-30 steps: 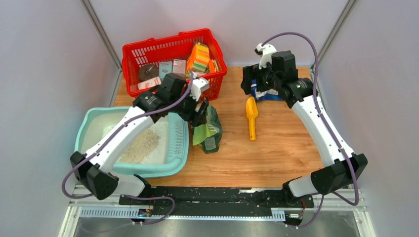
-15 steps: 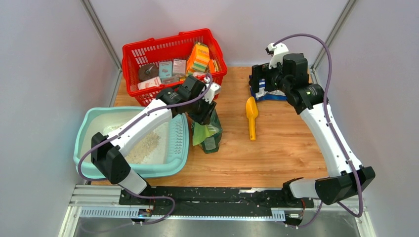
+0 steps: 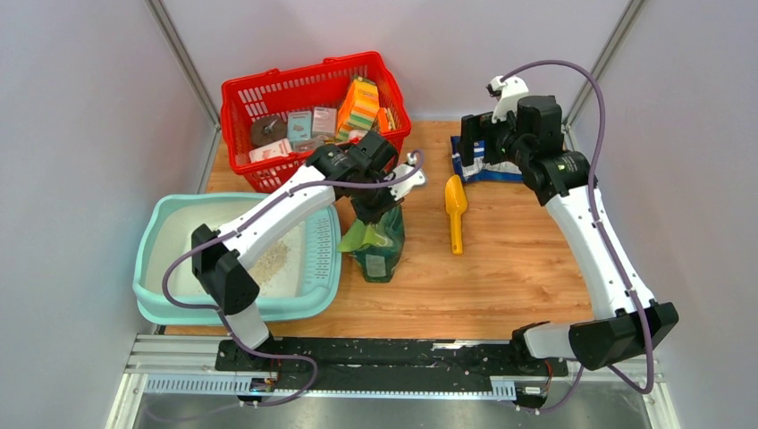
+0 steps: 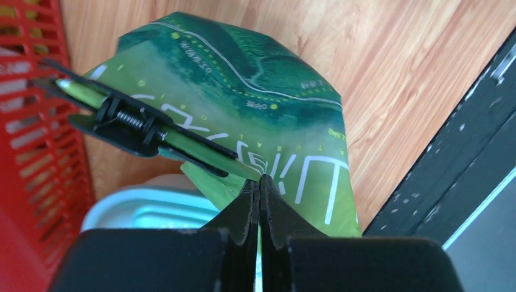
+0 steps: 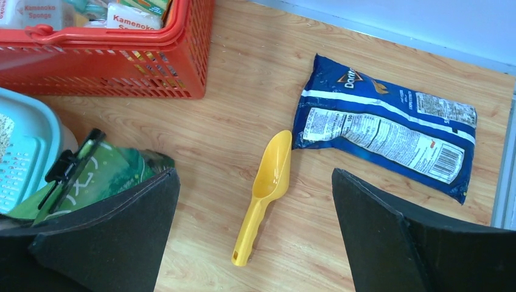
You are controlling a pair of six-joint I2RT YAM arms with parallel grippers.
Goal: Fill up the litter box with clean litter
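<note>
The litter box [image 3: 295, 309] is located on the left part of the table [image 3: 501, 277], close to the near edge. A loose heap of litter [image 3: 268, 261] lies on its white floor, against the slotted ledge [image 3: 320, 250] on the box's right side; the rest of the floor is only thinly covered.

Just beside the right rim of the box, a green bag [image 4: 243, 115] is held roughly upright. Whether its base touches the table cannot be told. A black clip [image 4: 131, 125] is fastened on the folded top edge of the bag. The left gripper [image 4: 260, 182] is clenched on that same edge next to the clip, with its fingers pressed together over the film.

A yellow scoop [image 3: 455, 210] lies flat on the table to the right of the bag, apart from it, with its handle pointing to the near edge. A blue snack bag [image 5: 383, 131] lies flat at the far right, near the scoop's bowl. A red basket [image 5: 122, 76] of packets stands behind the box and the bag.

The right gripper [image 5: 254, 173] is raised above the scoop and snack bag, its jaws spread wide with nothing between them.
</note>
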